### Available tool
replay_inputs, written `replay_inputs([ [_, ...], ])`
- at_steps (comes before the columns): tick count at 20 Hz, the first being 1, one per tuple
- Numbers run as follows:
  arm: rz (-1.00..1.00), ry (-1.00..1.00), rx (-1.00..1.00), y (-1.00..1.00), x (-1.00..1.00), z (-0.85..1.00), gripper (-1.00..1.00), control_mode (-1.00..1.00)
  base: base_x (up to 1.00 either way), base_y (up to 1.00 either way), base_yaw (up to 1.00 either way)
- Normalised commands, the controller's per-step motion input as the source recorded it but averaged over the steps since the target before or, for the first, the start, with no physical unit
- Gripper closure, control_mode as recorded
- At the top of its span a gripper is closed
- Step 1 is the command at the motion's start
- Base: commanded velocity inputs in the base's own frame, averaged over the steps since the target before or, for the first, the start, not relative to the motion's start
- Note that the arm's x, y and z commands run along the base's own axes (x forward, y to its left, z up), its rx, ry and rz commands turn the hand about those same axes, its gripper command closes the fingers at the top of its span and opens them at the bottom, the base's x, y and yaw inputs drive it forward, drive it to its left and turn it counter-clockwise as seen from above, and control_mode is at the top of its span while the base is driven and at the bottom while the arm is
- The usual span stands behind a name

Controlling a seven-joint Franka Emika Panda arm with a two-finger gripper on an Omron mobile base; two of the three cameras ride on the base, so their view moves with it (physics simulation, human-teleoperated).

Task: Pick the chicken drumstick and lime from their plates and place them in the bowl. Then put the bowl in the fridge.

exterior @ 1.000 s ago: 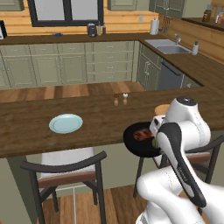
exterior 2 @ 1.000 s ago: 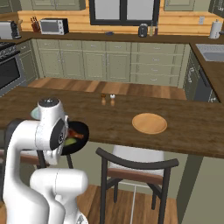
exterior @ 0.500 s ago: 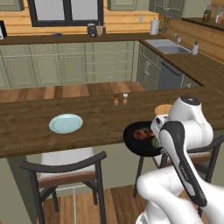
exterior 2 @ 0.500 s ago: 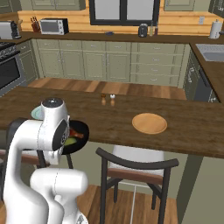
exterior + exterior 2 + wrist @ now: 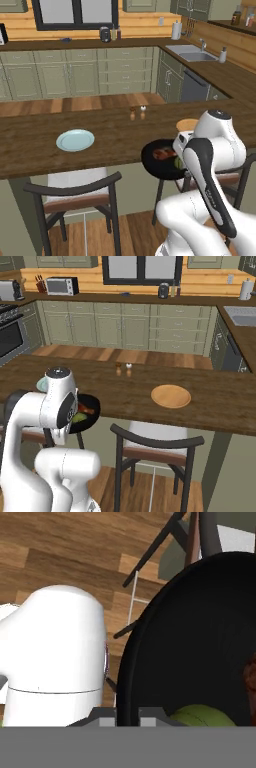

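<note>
The claw (image 5: 127, 712) is pinched tight on the near rim of the black bowl (image 5: 200, 642), one finger on either side of the wall, and it holds the bowl up in the air just off the near edge of the bench (image 5: 100, 145), above the wooden floor (image 5: 60, 557) and a chair (image 5: 75, 200). Inside the bowl, right by the claw, sits the lime (image 5: 202, 716); a little farther across the bowl lies the reddish-brown chicken drumstick (image 5: 162, 153). Beyond the bowl the long wooden bench runs across. On it, off to the claw's left, rests the pale blue plate (image 5: 75, 140), bare. Off to the claw's right lies the orange-tan plate (image 5: 171, 396), also bare. Farther back on the bench, ahead of the claw, two small shakers (image 5: 123, 369) stand side by side. Past the bench come the green cabinets (image 5: 125, 328) and, to the right, a sink (image 5: 192, 50) along the far wall.
</note>
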Motion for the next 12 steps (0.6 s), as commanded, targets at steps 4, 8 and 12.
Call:
replay_inputs([
  [4,0.0,0.0,0.0,0.0,0.0,0.0,1.0,1.0,-1.0,0.48,0.02],
  [8,0.0,0.0,0.0,0.0,0.0,0.0,1.0,1.0,-0.46,1.0,0.0],
  [12,0.0,0.0,0.0,0.0,0.0,0.0,1.0,1.0,-0.08,1.0,0.0],
])
